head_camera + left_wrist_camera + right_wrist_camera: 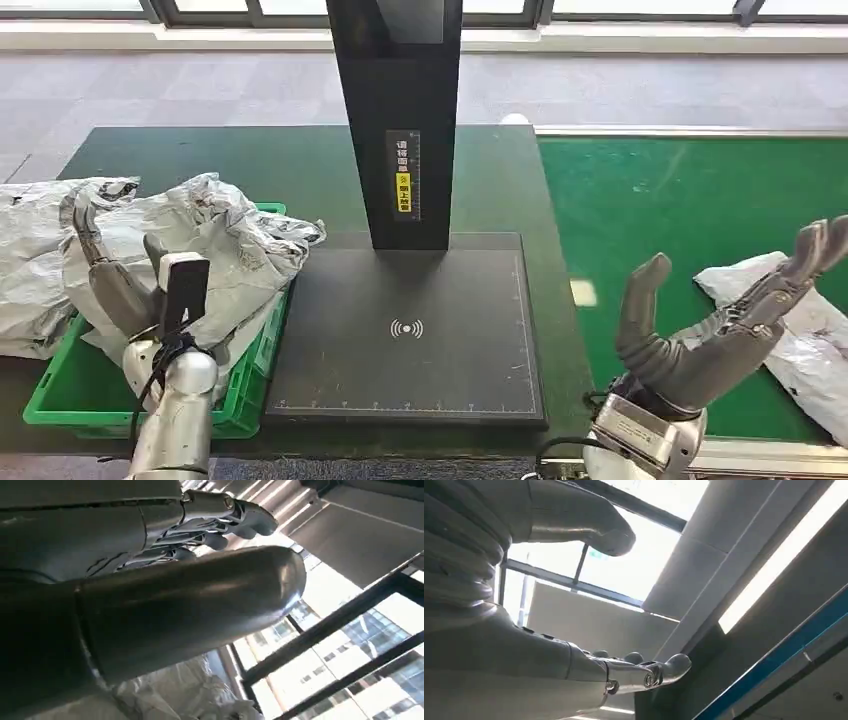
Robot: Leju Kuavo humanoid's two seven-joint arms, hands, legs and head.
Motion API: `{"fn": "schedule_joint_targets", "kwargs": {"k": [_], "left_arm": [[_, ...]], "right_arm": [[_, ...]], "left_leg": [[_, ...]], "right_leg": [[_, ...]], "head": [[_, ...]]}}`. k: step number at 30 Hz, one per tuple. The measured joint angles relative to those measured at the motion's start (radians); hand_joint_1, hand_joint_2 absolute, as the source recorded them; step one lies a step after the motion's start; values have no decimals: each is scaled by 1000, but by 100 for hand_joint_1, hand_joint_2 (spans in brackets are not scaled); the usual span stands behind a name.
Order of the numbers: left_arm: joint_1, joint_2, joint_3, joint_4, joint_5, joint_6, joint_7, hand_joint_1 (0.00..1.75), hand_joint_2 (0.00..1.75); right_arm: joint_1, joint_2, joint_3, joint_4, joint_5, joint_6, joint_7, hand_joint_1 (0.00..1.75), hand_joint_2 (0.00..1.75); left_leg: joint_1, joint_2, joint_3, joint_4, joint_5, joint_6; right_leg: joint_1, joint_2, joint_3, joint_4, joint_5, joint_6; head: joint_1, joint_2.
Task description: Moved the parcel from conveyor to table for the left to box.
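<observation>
The right hand (715,335) hangs over the near edge of the green conveyor (650,200), at about four o'clock in the head view. Its palm is turned up, its fingers are spread wide, and it grasps nothing. From the right wrist view, the same hand (574,660) lies flat and released against the ceiling lights.

Just past its fingertips, at three to four o'clock, a grey plastic parcel (800,330) lies on the conveyor belt. It is crumpled, and part of it runs off the right edge of the view. Whether the fingers brush it, I cannot tell.

The left hand (115,285) sits at eight o'clock, raised above the green crate (60,400). Its fingers point up and apart and nothing is in them. The left wrist view shows the thumb (200,600) thick and close, with the paler fingers (235,515) stretched out beyond it.

The crate stands on the dark table (300,170) and is heaped with grey mailer bags (230,240), which spill over its rim toward nine o'clock.

In the middle, a black scanner platform (410,330) lies flat on the table. Its black post (400,110) rises at twelve o'clock and carries a yellow label.
</observation>
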Motion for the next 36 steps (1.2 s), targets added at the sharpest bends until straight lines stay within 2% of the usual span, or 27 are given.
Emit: {"fn": "schedule_joint_targets", "kwargs": {"k": [3,6,9,14,15,16,18,22,25,36], "left_arm": [[15,-5,-10,-20,25,-3,-23,0,0],[56,-11,-29,-74,233,-57,-155,0,0],[125,-21,-74,-179,540,-303,-258,0,0],[187,-21,-149,-298,757,-800,-301,0,0],[188,-22,-159,-310,746,-873,-307,0,0],[188,-24,-167,-321,730,-930,-312,0,0],[189,-29,-178,-335,717,-969,-315,0,0],[180,-44,-187,-339,679,-1083,-317,0,0],[176,-59,-201,-338,664,-1094,-317,0,0],[166,-74,-204,-338,667,-1104,-317,0,0]], "right_arm": [[0,0,0,1,2,0,0,0,175],[0,0,-8,19,-3,0,1,0,175],[1,-3,-59,71,-78,0,43,0,175],[-5,-8,-169,190,-82,25,178,0,175],[-12,-8,-195,217,-80,37,194,0,0],[-23,-8,-228,249,-78,48,204,0,175],[-38,-8,-279,293,-72,58,212,0,175],[-81,-9,-397,389,-19,92,307,0,175],[-119,-11,-480,452,-6,110,309,0,175],[-157,-13,-556,531,1,114,308,0,175]], "left_leg": [[0,0,0,0,0,0],[0,1,0,0,0,0],[0,0,-1,0,0,0],[0,0,-3,0,0,0],[0,0,-3,0,0,0],[0,0,-3,0,0,0],[0,0,-3,0,0,0],[0,0,-3,0,0,0],[0,0,-3,0,0,0],[1,0,-3,0,0,0]], "right_leg": [[0,0,0,0,0,0],[0,1,-1,0,0,0],[0,0,-2,-1,0,0],[0,-1,-3,-1,0,0],[0,-1,-3,-1,0,0],[0,-2,-3,-1,0,0],[0,-2,-3,-1,0,0],[0,-2,-3,-1,1,1],[0,-1,-3,-1,1,1],[1,-1,-4,-1,1,0]], "head": [[0,0],[0,0],[0,0],[0,0],[0,0],[0,0],[0,0],[0,0],[0,0],[0,0]]}}
